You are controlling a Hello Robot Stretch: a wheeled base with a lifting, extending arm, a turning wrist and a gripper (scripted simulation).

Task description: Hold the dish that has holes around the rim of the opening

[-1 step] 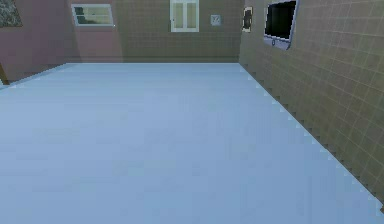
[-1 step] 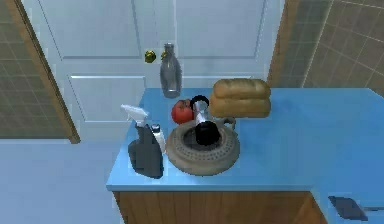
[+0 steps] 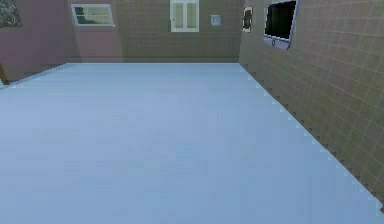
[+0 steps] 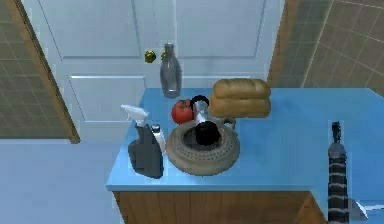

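The dish [image 4: 203, 150] I'm after sits on the blue counter [image 4: 290, 130]. It is a round tan bowl with a ring of holes around its dark opening, and it lies near the front edge. My arm [image 4: 338, 180] rises as a dark bar at the arm side view's right. Its tip, where I take the gripper [image 4: 338, 128] to be, is well apart from the dish, which lies at its 9 o'clock. I cannot make out the fingers, so I cannot tell how they are set or whether they hold anything.

The crowding worries me most. A spray bottle [image 4: 145, 148] stands just beside the dish at its 9 o'clock, and a small white and dark thing [image 4: 205, 112] crowds its 12. A red round thing [image 4: 181, 110] sits at 11 and a loaf [image 4: 241, 97] at 1. I judge that a sideways sweep could topple the bottle or shove the dish off the front edge at 6. A low approach could also strike the counter itself.
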